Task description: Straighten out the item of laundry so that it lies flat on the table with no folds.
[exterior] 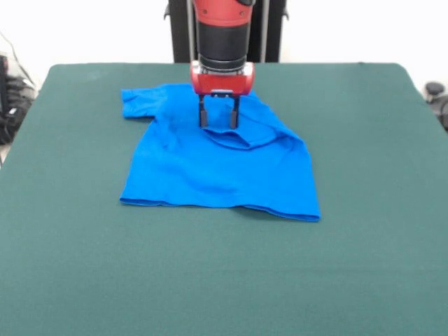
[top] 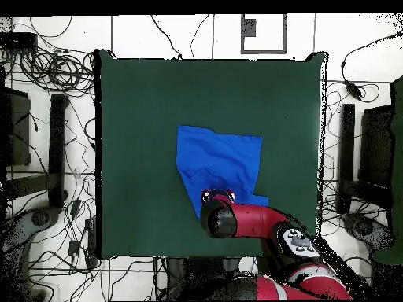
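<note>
The bright blue T-shirt (exterior: 217, 168) lies on the dark green table (exterior: 364, 252), slightly toward the robot's side. One sleeve (exterior: 136, 102) spreads out to the left; the other side is folded over near the collar in a curved ridge (exterior: 246, 137). My gripper (exterior: 219, 120) points straight down over the shirt's upper middle. It is open, its fingertips (exterior: 203, 120) at or just above the fabric by that fold. In the overhead view the shirt (top: 222, 157) lies on the table (top: 134, 118), and the arm's wrist (top: 219, 216) hides the gripper.
The robot's pedestal (exterior: 224, 28) stands behind the table's far edge. In the overhead view, cables (top: 55, 71) and dark stands (top: 57, 149) lie on the floor around the table. Green felt shows on all sides of the shirt.
</note>
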Robot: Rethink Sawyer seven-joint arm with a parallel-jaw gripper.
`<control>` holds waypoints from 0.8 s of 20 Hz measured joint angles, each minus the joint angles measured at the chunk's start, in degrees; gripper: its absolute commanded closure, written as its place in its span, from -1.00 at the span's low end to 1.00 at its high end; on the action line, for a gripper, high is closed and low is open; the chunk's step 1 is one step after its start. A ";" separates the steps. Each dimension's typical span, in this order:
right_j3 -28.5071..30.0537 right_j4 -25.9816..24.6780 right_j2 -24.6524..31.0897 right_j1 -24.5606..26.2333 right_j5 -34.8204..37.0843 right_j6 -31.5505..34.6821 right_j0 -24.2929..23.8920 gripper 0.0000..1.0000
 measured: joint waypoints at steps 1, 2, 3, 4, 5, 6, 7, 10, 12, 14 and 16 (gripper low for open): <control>0.00 -0.02 0.00 0.00 -0.01 0.00 0.00 -1.00; 0.00 -0.06 0.02 0.00 -0.02 0.00 -0.01 -1.00; -0.01 -0.06 0.02 0.00 -0.02 0.00 -0.01 -1.00; 0.00 -0.06 0.03 0.00 -0.04 0.00 -0.04 -1.00; 0.00 -0.11 0.05 0.00 -0.06 0.00 -0.06 -1.00; 0.00 -0.21 0.07 0.00 -0.10 0.00 -0.09 -1.00; 0.00 -0.32 0.10 0.00 -0.14 0.00 -0.12 -1.00; 0.01 -0.65 0.26 0.01 -0.38 0.00 -0.15 1.00; 0.01 -0.69 0.29 0.01 -0.42 0.00 -0.14 1.00; 0.01 -0.83 0.37 0.04 -0.71 0.00 -0.17 1.00; 0.02 -1.13 0.36 0.05 -1.00 0.00 -0.18 1.00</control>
